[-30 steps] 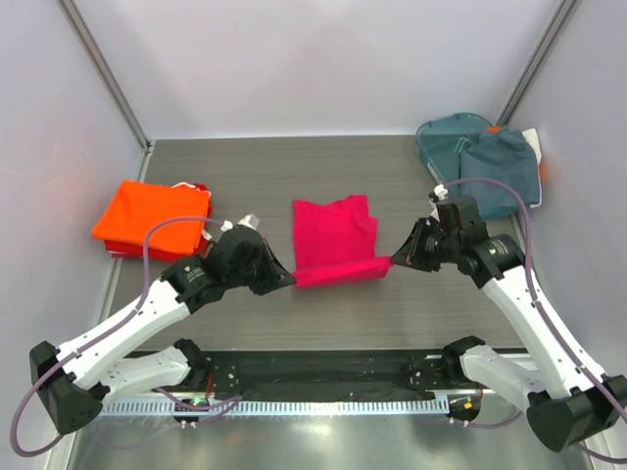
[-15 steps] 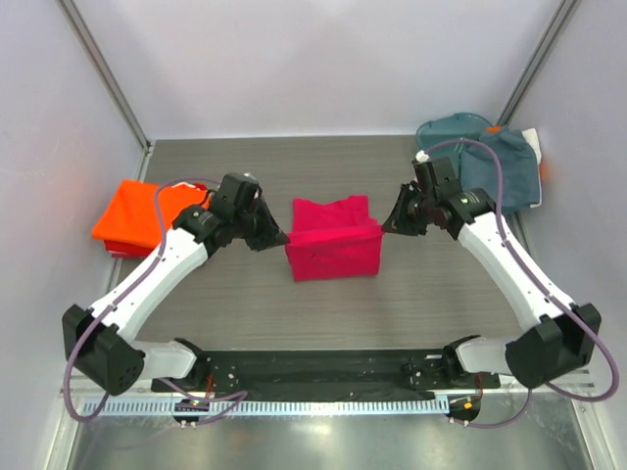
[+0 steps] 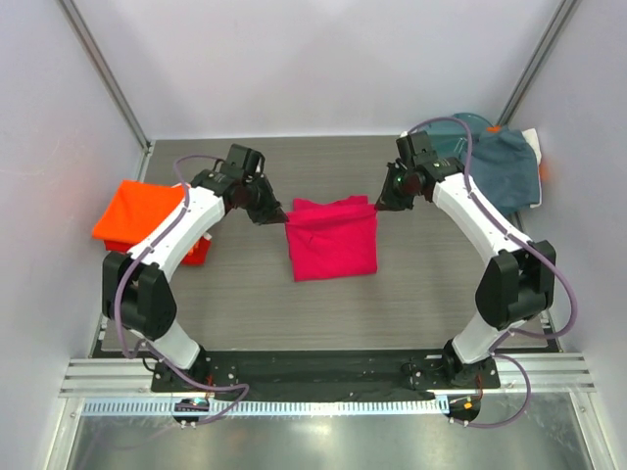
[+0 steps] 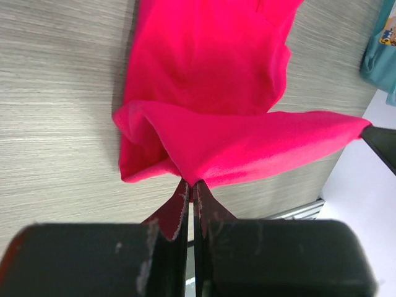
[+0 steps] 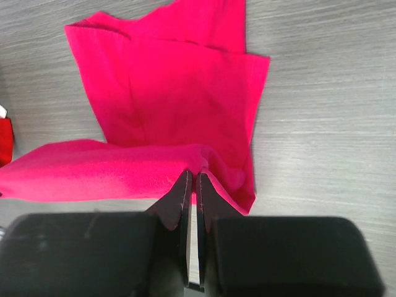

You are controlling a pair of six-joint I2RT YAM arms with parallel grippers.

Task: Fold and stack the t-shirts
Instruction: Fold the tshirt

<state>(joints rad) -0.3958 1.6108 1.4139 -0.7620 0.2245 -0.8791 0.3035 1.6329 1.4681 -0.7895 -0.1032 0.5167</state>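
While clenching left pincer [image 4: 190, 185] and right pincer [image 5: 190, 176] on corners of the soft magenta-pink cloth t-shirt [image 3: 333, 245], stretches its edge for even folding.

The middle t-shirt [image 3: 331, 245] lies at the centre of the table [image 3: 294, 323], its near part doubled over its far part. The left gripper [image 3: 277, 217] pinches its near-left corner and the right gripper [image 3: 380, 204] its near-right corner. A folded t-shirt [image 3: 147, 213] lies against the left edge. In the far-right corner, heaped t-shirts [image 3: 502, 168] lie in and over a basket [image 3: 478, 119].
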